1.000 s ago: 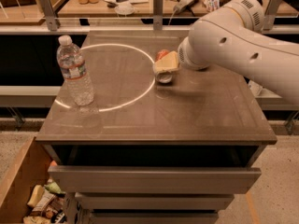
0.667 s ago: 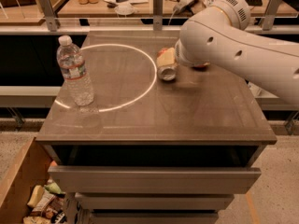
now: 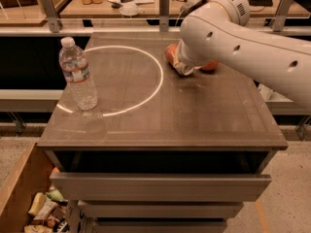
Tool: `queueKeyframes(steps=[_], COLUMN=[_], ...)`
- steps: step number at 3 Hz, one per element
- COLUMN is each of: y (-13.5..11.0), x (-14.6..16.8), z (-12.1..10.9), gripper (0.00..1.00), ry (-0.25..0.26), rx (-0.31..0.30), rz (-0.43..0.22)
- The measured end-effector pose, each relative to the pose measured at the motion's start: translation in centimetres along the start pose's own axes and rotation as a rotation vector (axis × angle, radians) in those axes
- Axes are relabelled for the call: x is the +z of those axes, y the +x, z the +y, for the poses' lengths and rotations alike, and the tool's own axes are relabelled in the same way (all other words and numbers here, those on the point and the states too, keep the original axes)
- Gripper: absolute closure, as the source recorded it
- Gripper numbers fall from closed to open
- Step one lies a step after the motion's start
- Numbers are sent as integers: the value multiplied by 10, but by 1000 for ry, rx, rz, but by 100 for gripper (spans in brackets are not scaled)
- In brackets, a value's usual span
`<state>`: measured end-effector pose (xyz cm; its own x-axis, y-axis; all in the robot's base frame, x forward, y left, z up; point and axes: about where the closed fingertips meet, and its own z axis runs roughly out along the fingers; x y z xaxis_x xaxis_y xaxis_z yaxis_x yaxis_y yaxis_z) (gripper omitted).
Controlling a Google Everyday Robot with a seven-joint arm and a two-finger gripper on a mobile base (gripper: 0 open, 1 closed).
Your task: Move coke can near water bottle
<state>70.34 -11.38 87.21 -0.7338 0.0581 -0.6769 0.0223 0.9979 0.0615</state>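
The coke can (image 3: 171, 54), orange-red, is at the back of the table just right of the white ring, mostly covered by my arm. My gripper (image 3: 183, 67) is at the can, under the white wrist, and largely hidden. The water bottle (image 3: 77, 74), clear with a white cap and label, stands upright at the table's left side on the ring's edge, far from the can.
A round orange-red thing (image 3: 210, 66) peeks out to the right of my wrist. The brown table (image 3: 160, 125) has drawers below, with its front edge close. A bin of snacks (image 3: 43, 212) sits at the lower left. A cluttered desk (image 3: 131, 4) stands behind a rail.
My arm has swung slightly back and lower over the can, uncovering more of it. The round orange-red thing now shows to the right of the wrist. The bottle has not moved.
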Motion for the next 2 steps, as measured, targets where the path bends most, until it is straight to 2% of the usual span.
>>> queueKeyframes(steps=[1, 2], y=[1, 1], x=[3, 3], z=[3, 4], gripper=[96, 100], ry=[-25, -30], rx=[21, 19], rz=[16, 20])
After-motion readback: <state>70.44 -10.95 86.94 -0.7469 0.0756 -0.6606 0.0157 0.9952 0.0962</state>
